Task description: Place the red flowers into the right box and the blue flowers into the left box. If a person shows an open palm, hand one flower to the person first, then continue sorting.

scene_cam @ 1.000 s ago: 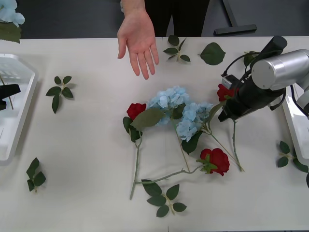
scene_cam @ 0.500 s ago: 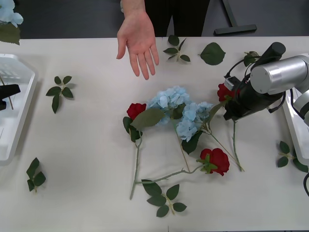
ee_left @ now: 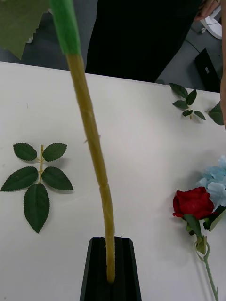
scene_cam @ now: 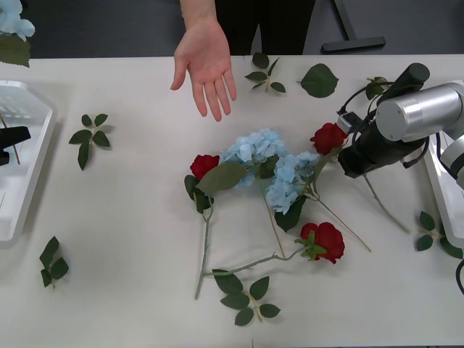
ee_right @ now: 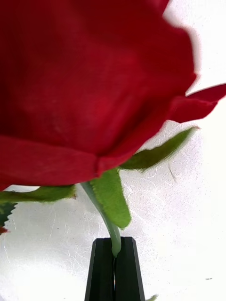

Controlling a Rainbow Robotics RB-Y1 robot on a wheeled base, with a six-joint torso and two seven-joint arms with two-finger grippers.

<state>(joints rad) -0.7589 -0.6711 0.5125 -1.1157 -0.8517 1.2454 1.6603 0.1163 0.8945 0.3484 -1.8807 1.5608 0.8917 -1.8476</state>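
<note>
Front view high, looking down – wrist views close – both meet at table (scene_cam: 130, 217)

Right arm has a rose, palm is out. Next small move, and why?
Probably carry the red rose toward the open palm rather than the right box. The right tool is shut on its stem, the bloom is not yet lifted off the table, and the hand waits flat across the table.

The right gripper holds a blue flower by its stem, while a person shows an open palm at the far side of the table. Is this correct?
Not quite. The right gripper is shut on the stem of a red rose, not a blue flower; the right wrist view shows this. The open palm at the table's far side is correct.
</note>
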